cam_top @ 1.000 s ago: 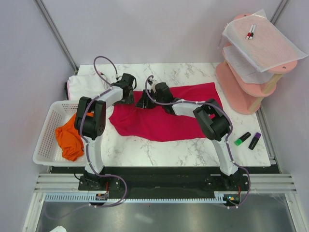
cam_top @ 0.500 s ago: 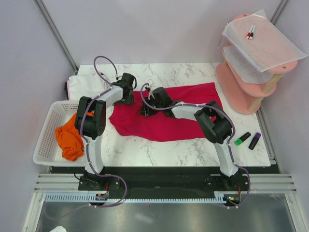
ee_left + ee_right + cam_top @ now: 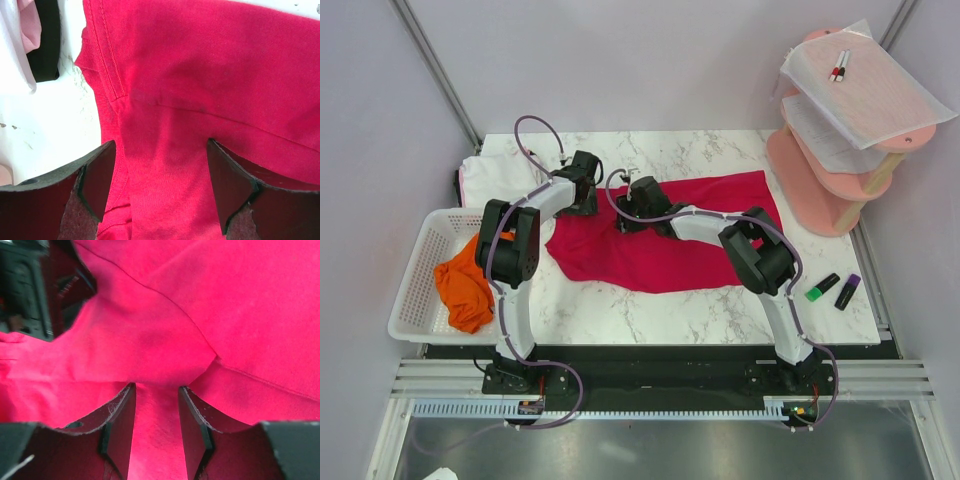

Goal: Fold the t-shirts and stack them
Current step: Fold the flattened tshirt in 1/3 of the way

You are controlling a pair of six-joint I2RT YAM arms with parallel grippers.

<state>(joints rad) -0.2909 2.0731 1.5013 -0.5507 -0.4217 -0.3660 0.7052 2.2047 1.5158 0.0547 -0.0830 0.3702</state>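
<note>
Spread across the middle of the top view on the white marble-patterned table (image 3: 720, 310): the crimson-red cloth t-shirt (image 3: 670, 245), not yet folded.

Parked over its upper-left corner, the left gripper (image 3: 582, 200) (image 3: 160, 170). Jaws wide, straddling flat cloth beside a stitched seam, gripping nothing. Same spot as a second ago.

Just right of it, the right gripper (image 3: 631, 216) (image 3: 155, 410). Jaws narrow, over the red cloth, with nothing gripped between the fingers (image 3: 117, 430). Not yet a pinch, despite the creases running into the gap. Dipped toward the frame bottom half a second back, now eased up a little again, with the cloth outline hardly altered.

Meaning for the task: no hold taken yet by either arm, fold not begun. Likely next: closing both grippers on the cloth before lifting both together.

At upper left of the top view, partly behind the left arm, a white cloth t-shirt (image 3: 485, 175). At left, slumped in the white plastic mesh basket (image 3: 415, 262), an orange cloth t-shirt (image 3: 465, 285). Both waiting.
</note>
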